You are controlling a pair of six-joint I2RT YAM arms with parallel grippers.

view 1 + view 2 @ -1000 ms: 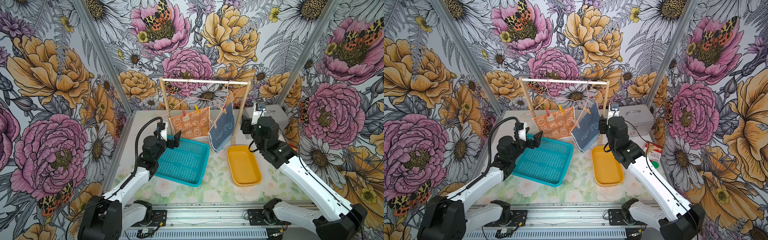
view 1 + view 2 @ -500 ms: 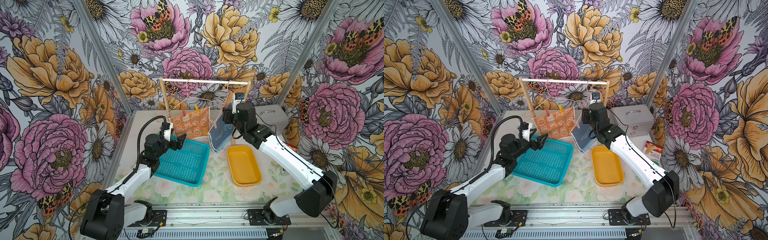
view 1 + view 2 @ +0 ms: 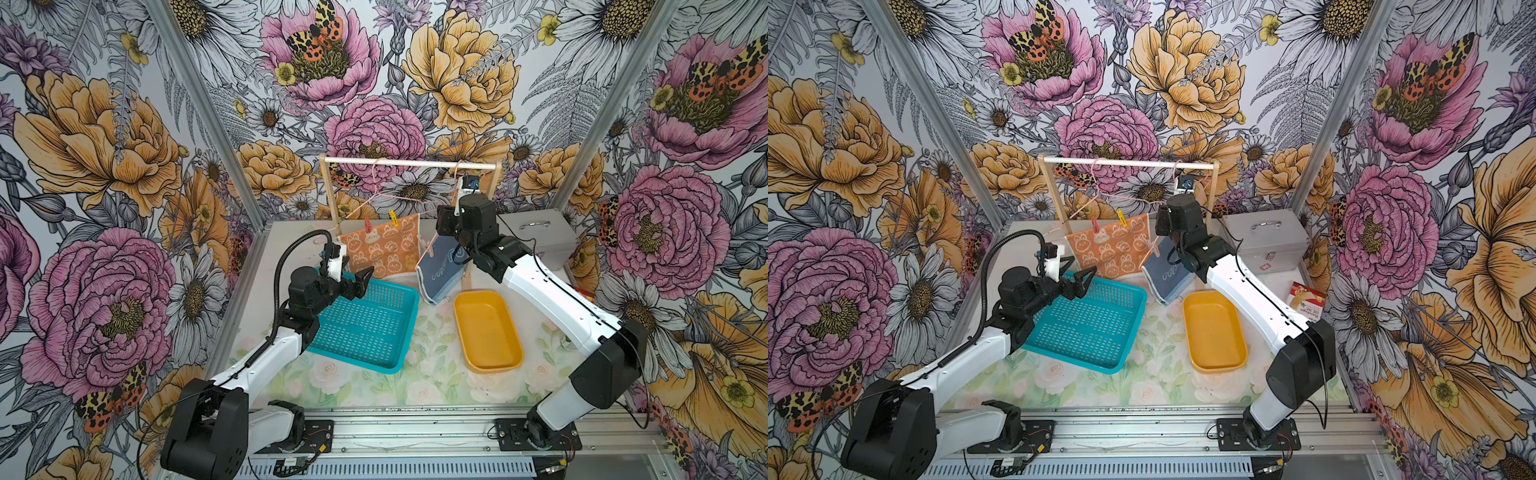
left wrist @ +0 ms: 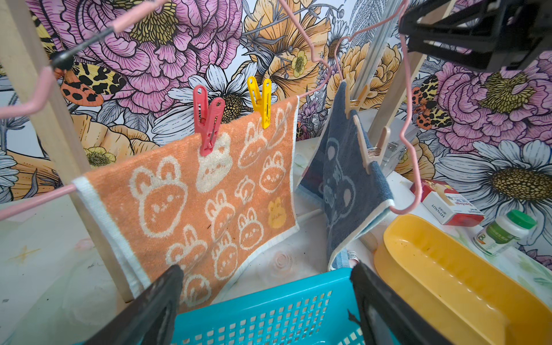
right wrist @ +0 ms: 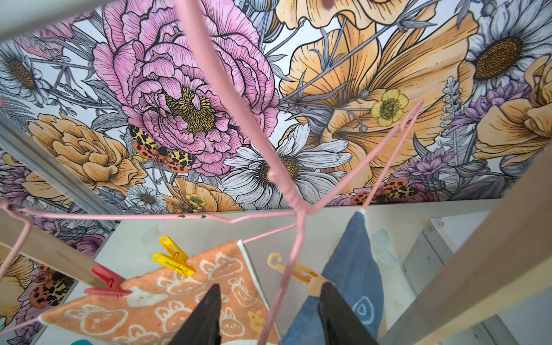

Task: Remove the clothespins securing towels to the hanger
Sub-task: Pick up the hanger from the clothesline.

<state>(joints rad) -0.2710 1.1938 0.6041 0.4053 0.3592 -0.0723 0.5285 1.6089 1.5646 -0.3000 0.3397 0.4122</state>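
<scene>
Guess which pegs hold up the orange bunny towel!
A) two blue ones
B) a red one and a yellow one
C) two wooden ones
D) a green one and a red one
B: a red clothespin and a yellow clothespin clip the top edge of the orange towel. The pale wooden ones sit on the blue towel.

The right gripper (image 5: 270,288) has swung up to the clothespin (image 5: 307,274) on the blue towel (image 5: 352,254) — jaws narrowing.
</scene>
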